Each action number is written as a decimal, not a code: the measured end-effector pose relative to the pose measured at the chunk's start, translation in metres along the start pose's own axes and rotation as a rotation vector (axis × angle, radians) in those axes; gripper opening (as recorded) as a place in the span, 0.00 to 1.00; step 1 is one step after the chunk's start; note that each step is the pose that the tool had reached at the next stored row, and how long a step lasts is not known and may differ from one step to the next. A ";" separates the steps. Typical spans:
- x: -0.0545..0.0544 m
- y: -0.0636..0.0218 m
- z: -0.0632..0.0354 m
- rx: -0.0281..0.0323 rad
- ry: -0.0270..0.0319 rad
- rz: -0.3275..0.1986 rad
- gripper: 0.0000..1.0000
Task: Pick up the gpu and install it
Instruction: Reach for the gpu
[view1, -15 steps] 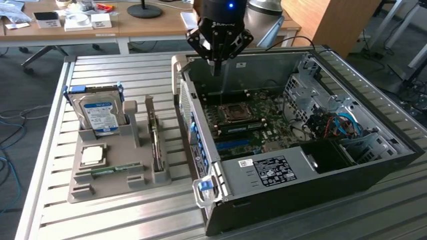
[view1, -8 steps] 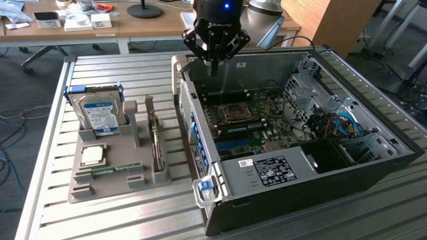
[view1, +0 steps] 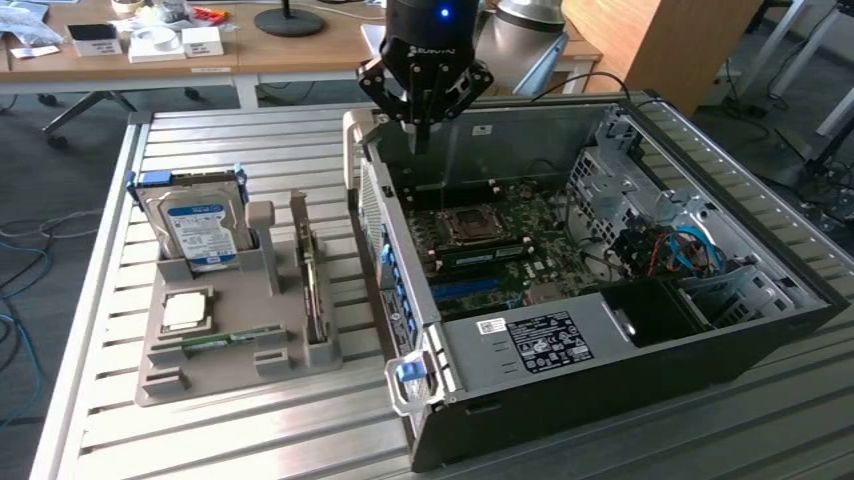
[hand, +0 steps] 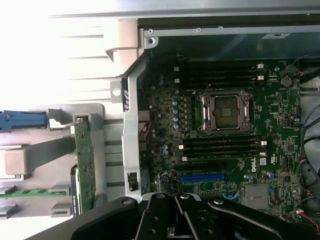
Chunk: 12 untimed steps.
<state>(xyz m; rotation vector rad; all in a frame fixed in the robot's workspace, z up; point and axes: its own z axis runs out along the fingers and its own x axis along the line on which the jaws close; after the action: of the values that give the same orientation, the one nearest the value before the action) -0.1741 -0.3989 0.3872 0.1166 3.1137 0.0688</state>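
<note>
Gripper (view1: 420, 142) is hanging over the far corner of the open PC case (view1: 747, 330), fingers pinched together with nothing in them. The case lies on its side with the top open, so I have free air above the board. The limits are the rim beside the tool and the grey side wall (hand: 129, 135) running past it. Straight below the tool is the motherboard (hand: 165, 115). The CPU socket (hand: 227, 111) sits a bit further inboard, with black memory slots (hand: 220, 75) on both sides of it, and the blue expansion slot (hand: 202, 177) lies close under the fingertips. Away from the tool, the power supply (view1: 534, 345) fills the near corner of the case. The blue cables (view1: 687, 250) crowd the drive bay on the exterior view's right, so room is tight there. The gpu (hand: 84, 165) is outside the case, just across that side wall from the tool. It stands on its long edge in a slot of the grey parts holder (view1: 227, 375). The same holder carries a hard drive (view1: 200, 232) upright in blue rails, a CPU chip (view1: 184, 310) lying flat, and a green memory stick (view1: 230, 340) lying in its groove. The holder rests on the slatted metal table (view1: 240, 440), well below the tool and off to the exterior view's left.
</note>
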 end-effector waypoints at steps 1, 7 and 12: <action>0.001 0.0000 0.0001 0.0000 -0.0001 0.000 0.11; 0.005 -0.0004 0.0007 -0.0001 -0.0001 0.000 0.11; 0.008 -0.0007 0.0011 -0.0001 -0.0001 0.000 0.11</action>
<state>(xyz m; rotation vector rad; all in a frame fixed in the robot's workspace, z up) -0.1826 -0.3988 0.3859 0.1165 3.1136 0.0690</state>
